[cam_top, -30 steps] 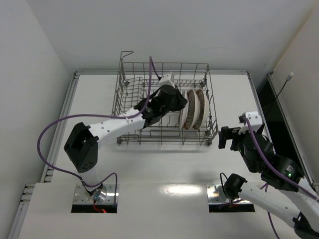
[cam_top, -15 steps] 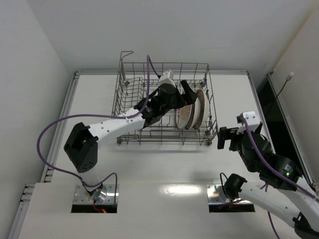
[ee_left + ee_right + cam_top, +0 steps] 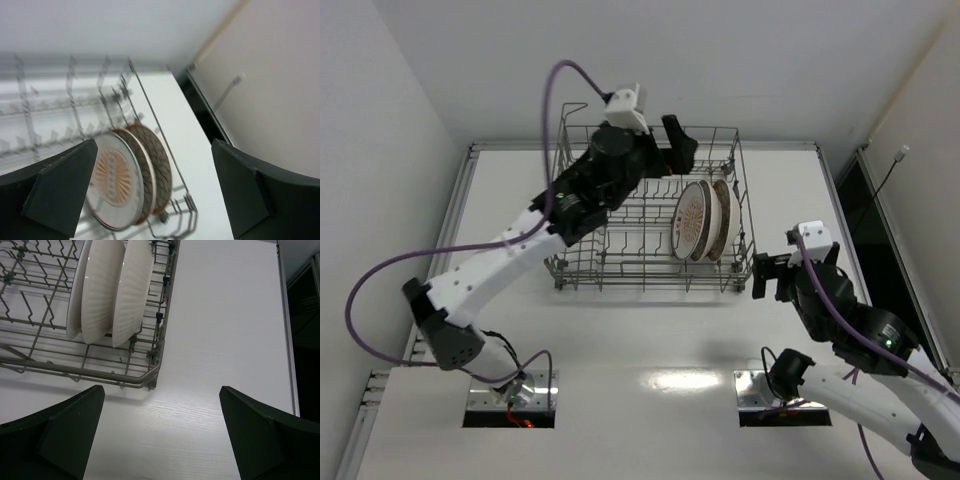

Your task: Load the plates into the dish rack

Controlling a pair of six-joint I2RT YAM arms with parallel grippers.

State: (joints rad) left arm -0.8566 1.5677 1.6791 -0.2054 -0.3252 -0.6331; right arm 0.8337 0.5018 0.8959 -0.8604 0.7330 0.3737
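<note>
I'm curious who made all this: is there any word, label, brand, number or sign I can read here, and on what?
No text can be read in any view.
The plates bear only patterns, no writing.
The rack is bare wire, with no tag.
The left arm and right arm show no legible marking.

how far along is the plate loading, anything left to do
Looks done: all three plates stand upright side by side at the right end of the dish rack. Nothing in hand: the left gripper hovers open above the rack, the right gripper open beside it. No plate shows outside the rack, so nothing seems left.
</note>
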